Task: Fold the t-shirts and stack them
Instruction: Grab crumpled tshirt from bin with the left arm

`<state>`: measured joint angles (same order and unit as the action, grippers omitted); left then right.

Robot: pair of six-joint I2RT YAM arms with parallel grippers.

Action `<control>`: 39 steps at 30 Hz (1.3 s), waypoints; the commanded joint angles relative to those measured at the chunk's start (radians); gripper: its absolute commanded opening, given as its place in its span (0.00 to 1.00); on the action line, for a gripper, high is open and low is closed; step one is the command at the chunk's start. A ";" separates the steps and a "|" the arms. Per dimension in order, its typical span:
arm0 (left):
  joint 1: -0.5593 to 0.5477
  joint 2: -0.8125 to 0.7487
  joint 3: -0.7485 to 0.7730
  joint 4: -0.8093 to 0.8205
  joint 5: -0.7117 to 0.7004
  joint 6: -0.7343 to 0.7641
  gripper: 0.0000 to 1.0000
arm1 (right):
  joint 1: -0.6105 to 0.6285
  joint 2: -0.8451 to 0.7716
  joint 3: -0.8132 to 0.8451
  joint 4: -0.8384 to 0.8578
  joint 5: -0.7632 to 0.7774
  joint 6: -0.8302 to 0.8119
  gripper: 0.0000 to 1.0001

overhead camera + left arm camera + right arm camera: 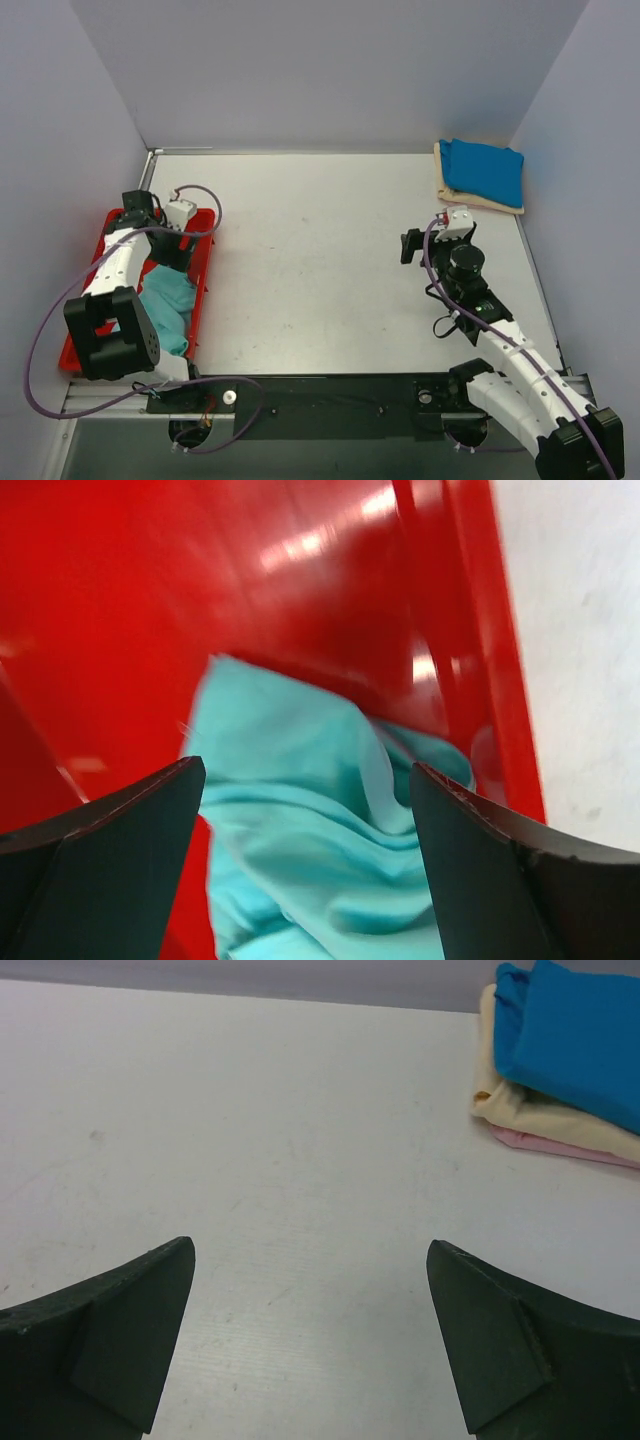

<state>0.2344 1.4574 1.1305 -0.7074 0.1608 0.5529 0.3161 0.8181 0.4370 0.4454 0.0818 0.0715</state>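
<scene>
A crumpled teal-green t-shirt [168, 305] lies in the red tray [205, 262] at the left; it fills the lower left wrist view [320, 850]. My left gripper [178, 255] hangs open just above it, jaws wide on either side of the cloth [305, 768], holding nothing. A folded bright blue t-shirt [485, 170] lies on a folded cream t-shirt [468, 201] at the back right corner. The right wrist view shows the blue one [580, 1040] and the cream one [540, 1115]. My right gripper [410, 245] is open and empty over bare table [310, 1248], short of the stack.
A thin pink cloth layer [560, 1147] shows under the cream shirt. The tray's red floor [150, 630] and right wall [480, 660] surround the teal shirt. Grey walls close in the table [310, 260] at the back and both sides.
</scene>
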 commanded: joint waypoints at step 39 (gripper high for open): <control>-0.614 -0.272 0.608 -0.056 -0.187 -0.086 0.00 | 0.183 -0.005 0.212 -0.201 -0.155 -0.090 0.96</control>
<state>-0.1154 1.1370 1.4879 -0.8089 -0.0891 0.5621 0.4919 0.8284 0.5625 0.2520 -0.0078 -0.0696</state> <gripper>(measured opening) 0.023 0.948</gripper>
